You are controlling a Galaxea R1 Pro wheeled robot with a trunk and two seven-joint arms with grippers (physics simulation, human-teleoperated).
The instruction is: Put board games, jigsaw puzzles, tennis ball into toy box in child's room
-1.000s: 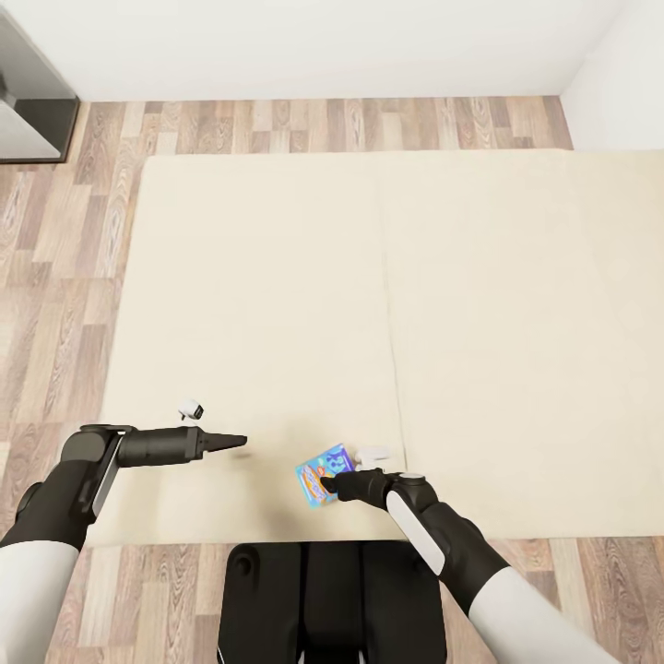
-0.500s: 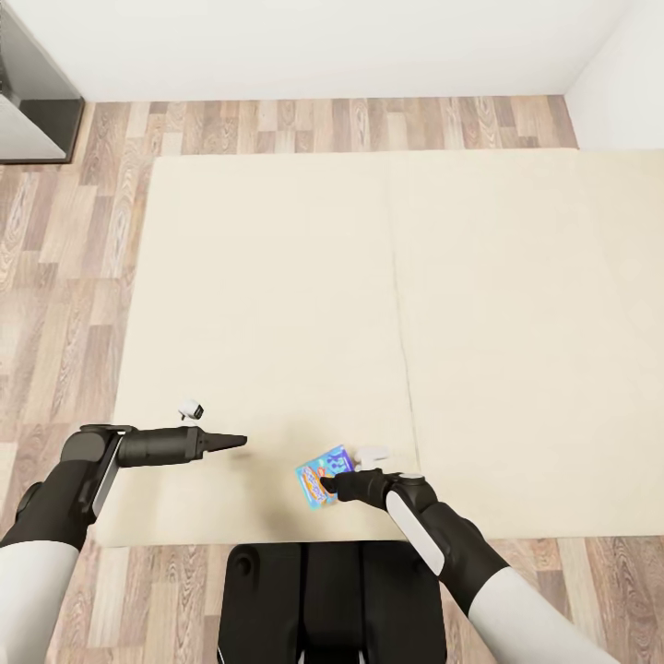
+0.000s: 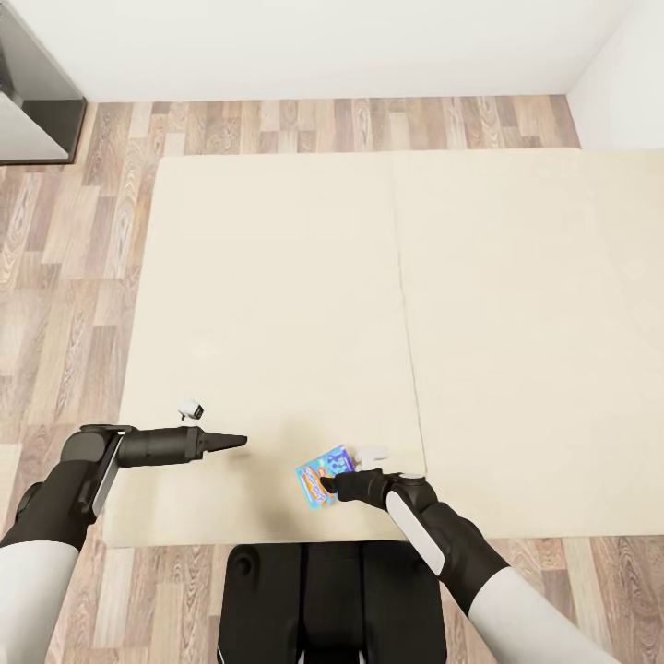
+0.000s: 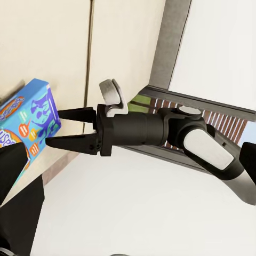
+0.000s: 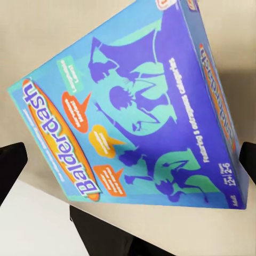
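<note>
My right gripper (image 3: 330,483) pinches the blue game (image 3: 322,474) by its edge over the bed (image 3: 277,277) for carrying; left gripper (image 3: 235,443) open, idle.

Small blue board game (image 3: 322,474), flat cartoon-printed box (orange "Balderdash" logo, purple silhouettes on teal, seen close in the right wrist view (image 5: 133,114)). Held tilted near the front edge of the bed (image 3: 277,277), above the beige mattress, just left of the seam between its two parts. Clamped at one edge between the fingers of the right gripper (image 3: 330,483).
</note>
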